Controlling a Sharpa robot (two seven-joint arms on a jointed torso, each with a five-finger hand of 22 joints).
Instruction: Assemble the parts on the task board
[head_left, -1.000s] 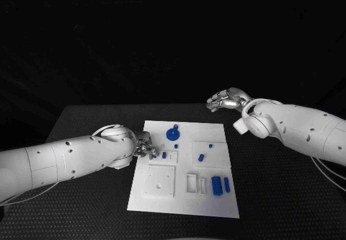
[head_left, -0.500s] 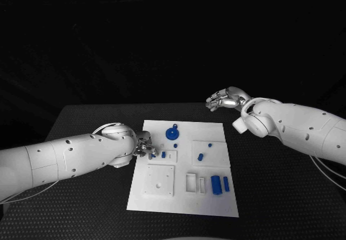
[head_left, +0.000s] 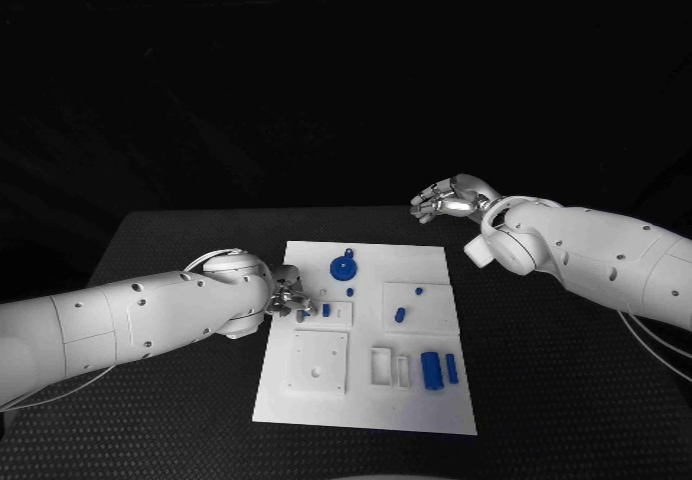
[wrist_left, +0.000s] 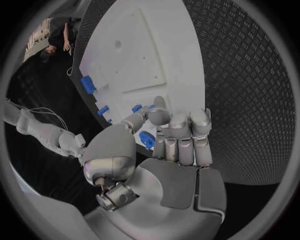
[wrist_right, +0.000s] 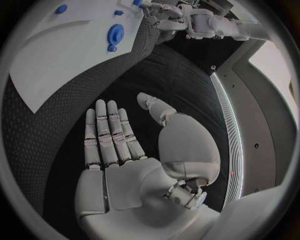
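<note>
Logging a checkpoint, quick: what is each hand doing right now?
Left hand: holding a small blue part at the task board edge.
Right hand: open, empty, above the table.

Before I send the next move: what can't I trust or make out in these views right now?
- Left hand, head view: its own arm covers the fingers at the task board edge.
- Small blue part, left wrist view: fingers hide most of it; whether it is pinched is unclear.
- Blue parts on the board: too small to tell seated from loose.
- Right hand: open, off the board.
</note>
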